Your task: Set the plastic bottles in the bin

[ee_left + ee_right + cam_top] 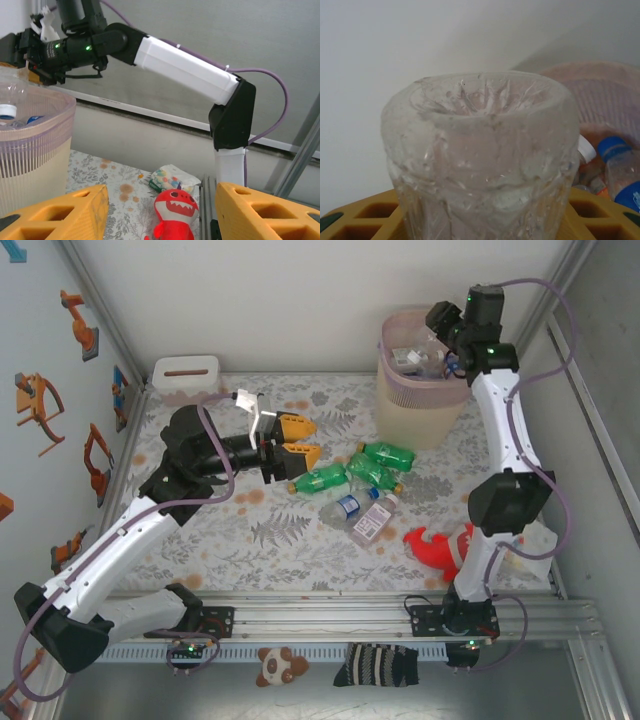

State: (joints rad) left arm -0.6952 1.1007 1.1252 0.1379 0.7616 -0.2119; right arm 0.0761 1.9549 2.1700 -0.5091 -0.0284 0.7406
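You've got three green bottles (388, 454) and two clear bottles (372, 522) on the table (290, 552), one more clear bottle (480, 160) aloft, one bin (410, 418) (its contents are too jumbled to count), one red shark toy (440, 545), one white box (186, 380), one bear toy (273, 665), one striped sock (375, 665).

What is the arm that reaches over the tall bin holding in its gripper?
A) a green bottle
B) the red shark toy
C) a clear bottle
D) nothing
C: the right wrist view shows the ridged base of a clear bottle held in the right gripper, with the bin just beyond it.
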